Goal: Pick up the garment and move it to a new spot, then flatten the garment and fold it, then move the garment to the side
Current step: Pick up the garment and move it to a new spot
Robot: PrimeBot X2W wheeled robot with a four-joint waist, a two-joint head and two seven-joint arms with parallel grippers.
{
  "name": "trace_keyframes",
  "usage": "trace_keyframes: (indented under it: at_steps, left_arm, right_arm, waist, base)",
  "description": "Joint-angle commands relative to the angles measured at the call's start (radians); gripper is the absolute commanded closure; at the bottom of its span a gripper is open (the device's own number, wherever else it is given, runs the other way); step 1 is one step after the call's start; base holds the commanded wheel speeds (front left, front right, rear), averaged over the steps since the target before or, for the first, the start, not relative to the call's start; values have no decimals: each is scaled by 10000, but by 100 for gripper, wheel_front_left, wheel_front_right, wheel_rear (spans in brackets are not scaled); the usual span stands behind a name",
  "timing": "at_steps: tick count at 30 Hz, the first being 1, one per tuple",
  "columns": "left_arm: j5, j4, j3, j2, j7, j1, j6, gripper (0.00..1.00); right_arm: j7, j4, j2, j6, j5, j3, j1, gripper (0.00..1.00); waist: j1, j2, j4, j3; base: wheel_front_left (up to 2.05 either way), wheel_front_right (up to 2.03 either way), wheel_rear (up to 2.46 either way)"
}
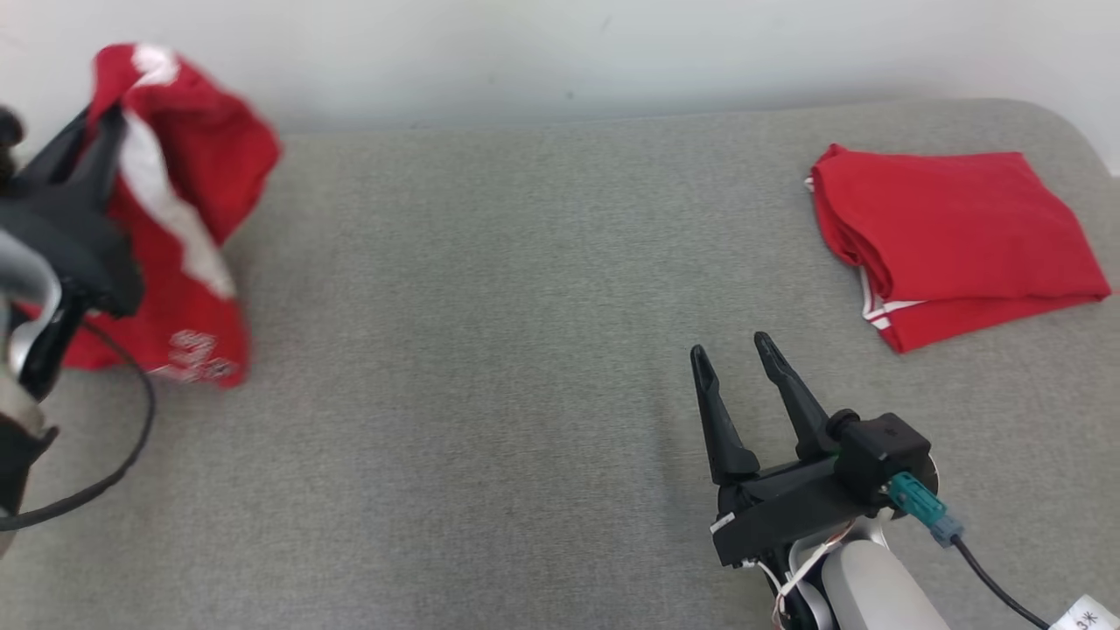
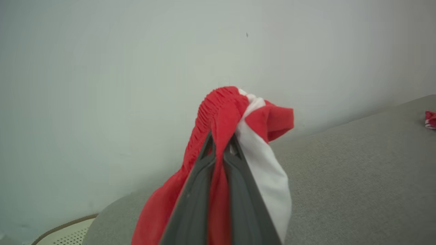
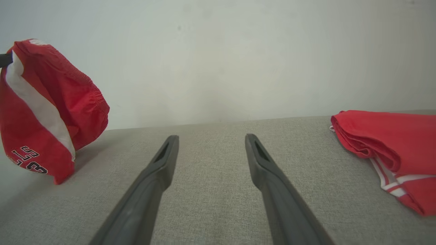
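On wrist cam — L claw (image 2: 221, 136) clamps garment (image 2: 264, 166) waistband (image 2: 206, 112).

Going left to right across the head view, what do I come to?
held garment → right gripper → folded garment

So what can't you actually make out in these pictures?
Print on the held garment: blurred in the head view, partly wrapped round a fold in the right wrist view.
Its lower part: behind the left jaws and cut by the bottom edge, left wrist view.
Folded garment: right end cut off by the right wrist view's edge.
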Motion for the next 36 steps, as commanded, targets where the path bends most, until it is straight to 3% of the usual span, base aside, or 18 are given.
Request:
trace_keyframes:
  at_steps: [1,19,26,36]
  left_arm:
    - [-114,-397,-262,12,130,-166,16,100]
    - [-722,-3751,-1792,-1130,1134,-391,105,100]
    - [-1046,-4152,-1447,-1279,595,611,740,100]
    - [-1877,-4991,-78,-907,-1188,3755,2354,100]
  right_arm:
    - [-49,-37,-7,5,130,-16,97,0]
    - [-49,-65,-6,5,515,-169,225,0]
    - [-49,-57,-4,5,410,-323,240,0]
    - [-50,50,-7,5,90,-504,373,0]
  waist:
    - [2,1,-228,-140]
    - [2,1,-1481,-348]
    - [2,1,-1391,-246]
    - [2,1,-587,-258]
  base:
    - [0,0,0]
    - [0,0,0]
    - [0,0,0]
    - [0,0,0]
